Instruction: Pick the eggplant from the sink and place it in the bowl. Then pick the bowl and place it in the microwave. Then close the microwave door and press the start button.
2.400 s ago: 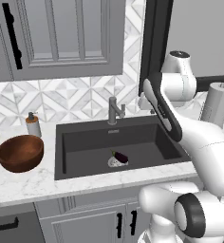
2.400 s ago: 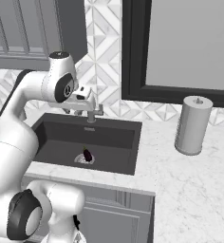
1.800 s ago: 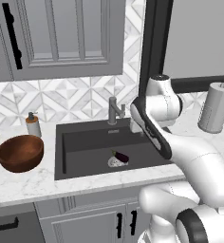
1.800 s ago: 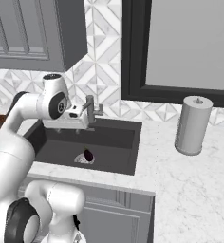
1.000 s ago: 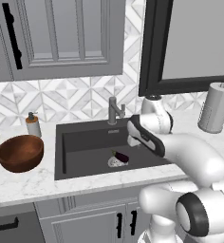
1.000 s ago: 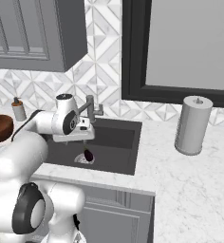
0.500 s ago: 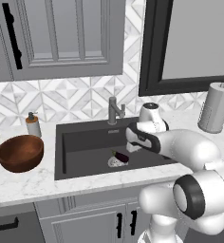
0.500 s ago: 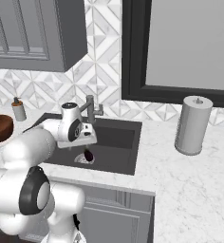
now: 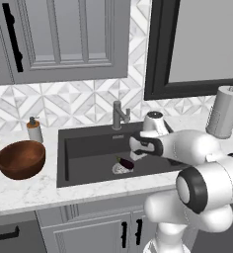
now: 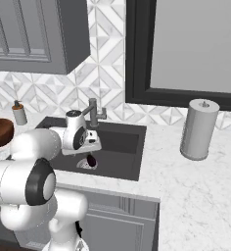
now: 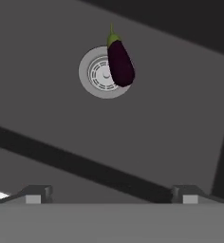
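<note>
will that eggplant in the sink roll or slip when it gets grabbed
The eggplant looks rounded and glossy, so it may slip or squirt sideways unless pinched across its middle. It lies partly over the drain on the flat floor of the sink, so a nudge would probably roll it. Being small, it is likely light and firm.

The left base view looks forward and down from behind the arm's left, the right base view from behind its right; both share the sink (image 9: 89, 148) and faucet (image 10: 94, 112). The hand view looks down, close, at the sink floor and drain (image 11: 100, 75).
</note>
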Robot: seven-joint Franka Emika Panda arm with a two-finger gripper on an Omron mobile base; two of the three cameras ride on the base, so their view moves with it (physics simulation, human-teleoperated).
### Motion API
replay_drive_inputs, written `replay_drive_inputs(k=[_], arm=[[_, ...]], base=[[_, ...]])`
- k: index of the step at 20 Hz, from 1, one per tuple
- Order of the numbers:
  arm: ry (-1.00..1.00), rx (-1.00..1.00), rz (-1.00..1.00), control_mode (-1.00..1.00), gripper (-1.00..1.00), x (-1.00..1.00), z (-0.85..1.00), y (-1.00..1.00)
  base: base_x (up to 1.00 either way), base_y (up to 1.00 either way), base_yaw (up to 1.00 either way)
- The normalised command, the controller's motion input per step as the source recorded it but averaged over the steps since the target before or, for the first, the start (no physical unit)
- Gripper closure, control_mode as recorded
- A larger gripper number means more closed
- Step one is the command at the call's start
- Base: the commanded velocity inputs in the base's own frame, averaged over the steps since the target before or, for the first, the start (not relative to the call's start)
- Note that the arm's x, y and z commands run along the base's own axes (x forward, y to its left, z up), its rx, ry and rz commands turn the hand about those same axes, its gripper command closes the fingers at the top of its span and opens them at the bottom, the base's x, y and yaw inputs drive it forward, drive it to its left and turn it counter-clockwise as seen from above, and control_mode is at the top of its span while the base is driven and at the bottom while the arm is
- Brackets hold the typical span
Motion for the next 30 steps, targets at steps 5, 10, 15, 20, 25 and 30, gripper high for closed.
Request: replay_drive_inputs(k=[5, 10, 15, 20, 25, 30], arm=[[0.0, 0.0, 0.0, -1.0, -1.0, 0.25, -0.16, 0.0], [0.0, 0.0, 0.0, -1.0, -1.0, 0.16, -0.19, 0.03], [0.0, 0.0, 0.0, -1.0, -1.0, 0.05, -0.31, 0.12], [0.0, 0.0, 0.0, -1.0, -1.0, 0.07, -0.25, 0.02], [0.0, 0.0, 0.0, -1.0, -1.0, 0.08, -0.16, 0.0], [0.0, 0.0, 0.0, -1.0, -1.0, 0.16, -0.14, 0.0]], base=[[0.0, 0.0, 0.0], [0.0, 0.0, 0.0], [0.0, 0.0, 0.0], [0.0, 0.0, 0.0], [0.0, 0.0, 0.0], [0.0, 0.0, 0.0]])
